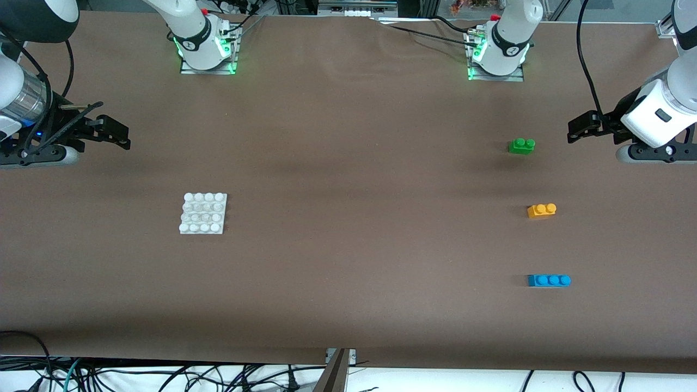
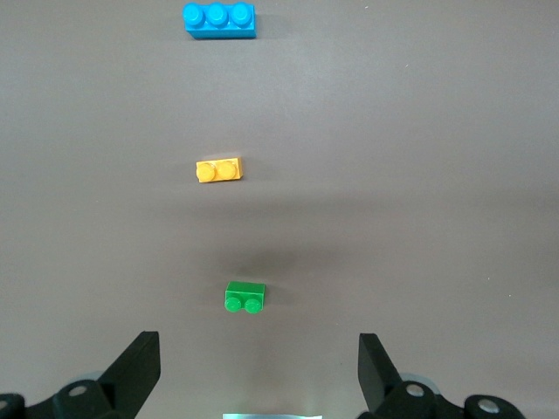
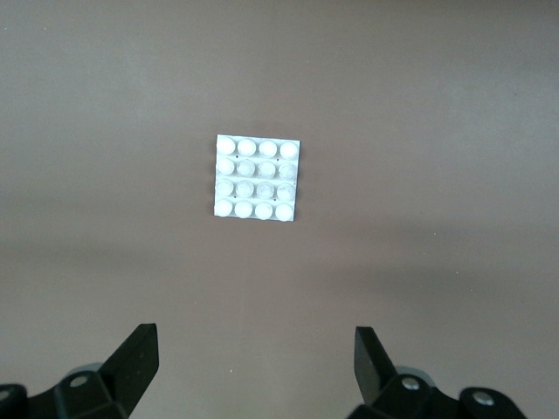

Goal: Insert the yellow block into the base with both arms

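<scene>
Yellow block (image 1: 541,210): two-stud brick, flat on the brown tabletop (image 1: 348,245), toward the left arm's end, about midway between the edge by the robots' bases and the edge by the front camera.

Green brick (image 1: 521,146): same end, nearer the bases' edge.

Blue brick (image 1: 548,280): three studs, same end, nearer the camera's edge; the three bricks are spaced apart in a row.

Base (image 1: 203,213): white studded plate, toward the right arm's end, well apart from the bricks, nothing on it.

Left end effector (image 1: 578,130): raised over the left arm's end edge, fingers (image 2: 140,367) spread, holding nothing.

Right end effector (image 1: 117,136): raised over the right arm's end edge, fingers (image 3: 138,360) spread, holding nothing.
</scene>
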Tool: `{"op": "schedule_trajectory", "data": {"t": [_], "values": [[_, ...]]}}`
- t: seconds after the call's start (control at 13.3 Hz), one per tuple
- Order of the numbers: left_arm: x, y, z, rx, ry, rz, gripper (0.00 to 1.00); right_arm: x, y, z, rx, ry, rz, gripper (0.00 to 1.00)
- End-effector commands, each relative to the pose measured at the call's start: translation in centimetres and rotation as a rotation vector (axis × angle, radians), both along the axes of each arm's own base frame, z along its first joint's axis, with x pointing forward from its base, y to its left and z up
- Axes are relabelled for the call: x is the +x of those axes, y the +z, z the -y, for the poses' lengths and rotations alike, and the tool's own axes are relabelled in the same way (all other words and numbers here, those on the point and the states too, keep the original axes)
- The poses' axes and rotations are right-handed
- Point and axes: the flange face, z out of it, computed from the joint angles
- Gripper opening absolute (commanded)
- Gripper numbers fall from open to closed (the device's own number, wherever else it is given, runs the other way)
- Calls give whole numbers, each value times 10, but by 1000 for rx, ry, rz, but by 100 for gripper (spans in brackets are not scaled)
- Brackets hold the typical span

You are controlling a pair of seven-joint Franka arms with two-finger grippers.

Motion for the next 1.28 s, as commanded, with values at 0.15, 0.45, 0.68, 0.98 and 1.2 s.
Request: {"op": "schedule_trajectory", "data": {"t": [0.15, 0.45, 0.68, 0.98, 1.2], "values": [[-1, 2, -1, -6, -17, -6, 100, 0, 3, 9, -10, 3, 4, 99], [-2, 3, -1, -6, -17, -4, 100, 0, 2, 9, -11, 3, 1, 99], [-2, 3, -1, -6, -17, -4, 100, 1, -1, 7, -12, 6, -4, 99], [-2, 3, -1, -6, -17, -4, 100, 5, -11, 7, -16, 5, -20, 99], [-2, 3, -1, -6, -17, -4, 100, 7, -11, 8, -14, 3, -5, 99]]}}
